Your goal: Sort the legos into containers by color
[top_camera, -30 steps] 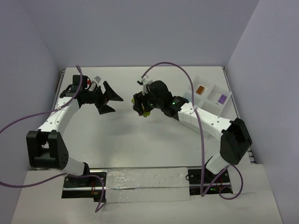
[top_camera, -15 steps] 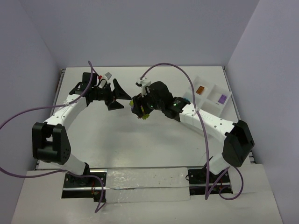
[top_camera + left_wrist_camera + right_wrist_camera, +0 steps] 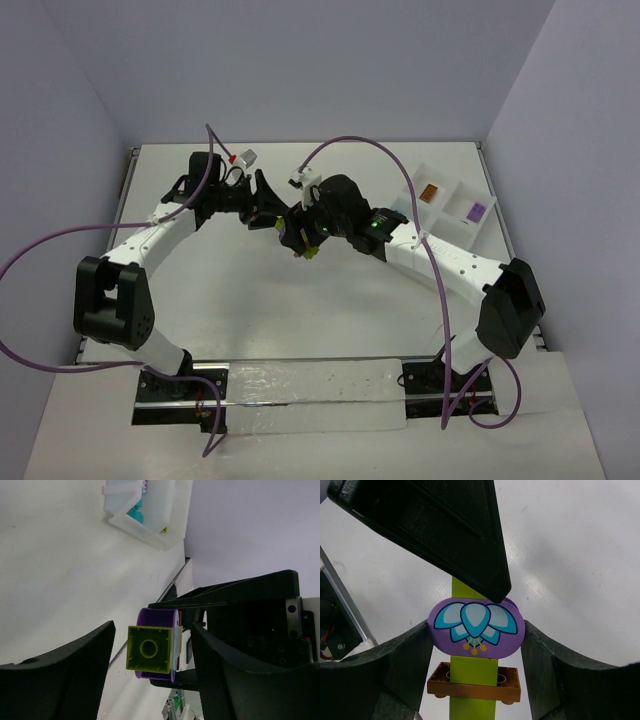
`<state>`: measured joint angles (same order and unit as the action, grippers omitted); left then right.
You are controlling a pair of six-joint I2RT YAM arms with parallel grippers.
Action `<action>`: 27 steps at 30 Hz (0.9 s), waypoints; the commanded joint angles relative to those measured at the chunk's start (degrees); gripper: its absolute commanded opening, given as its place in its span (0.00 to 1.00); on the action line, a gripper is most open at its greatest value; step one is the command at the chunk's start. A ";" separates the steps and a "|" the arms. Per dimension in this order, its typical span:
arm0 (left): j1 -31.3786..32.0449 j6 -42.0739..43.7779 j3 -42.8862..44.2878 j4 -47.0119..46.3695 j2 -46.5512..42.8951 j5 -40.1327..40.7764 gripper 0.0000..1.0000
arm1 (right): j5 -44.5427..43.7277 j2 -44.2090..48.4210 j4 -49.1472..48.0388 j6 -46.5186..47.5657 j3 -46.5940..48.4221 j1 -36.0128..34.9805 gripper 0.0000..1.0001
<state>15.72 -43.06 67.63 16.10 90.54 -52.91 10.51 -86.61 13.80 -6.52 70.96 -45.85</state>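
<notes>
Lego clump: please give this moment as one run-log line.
right fingers: shut on lego clump | left fingers: open, astride clump

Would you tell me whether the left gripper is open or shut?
Open: its black fingers stand apart, gaps showing either side of the lime-and-purple plastic brick clump.

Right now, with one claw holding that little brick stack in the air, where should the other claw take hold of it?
On the free end of the lime green brick, coming straight on from the left. The right gripper is clamped on the purple oval piece, so that end sticks out clear toward the open left gripper, its flat sides facing the fingers.
</notes>
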 commanded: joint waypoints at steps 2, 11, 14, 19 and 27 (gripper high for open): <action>0.46 -0.66 -0.79 -5.20 -2.52 -3.92 0.56 | 0.88 1.08 -1.01 0.42 3.22 -0.52 0.33; 0.31 1.44 0.96 -0.36 -2.21 -1.39 0.00 | -1.02 -0.41 -1.26 0.05 2.29 -0.26 0.34; -0.74 1.75 0.92 0.96 -2.65 1.07 0.00 | -3.05 -0.22 -1.78 -0.82 0.42 0.41 0.32; -5.08 -1.11 -0.70 1.00 -3.82 5.23 0.00 | -4.49 1.35 -3.65 -1.70 -4.87 1.10 0.30; -5.87 -3.00 0.92 5.87 -2.77 16.72 0.00 | -5.02 -2.32 -6.28 -5.31 -7.49 1.11 0.27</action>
<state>9.58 -44.74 66.46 19.07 89.32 -43.79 7.30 -87.31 10.69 -9.13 63.41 -44.96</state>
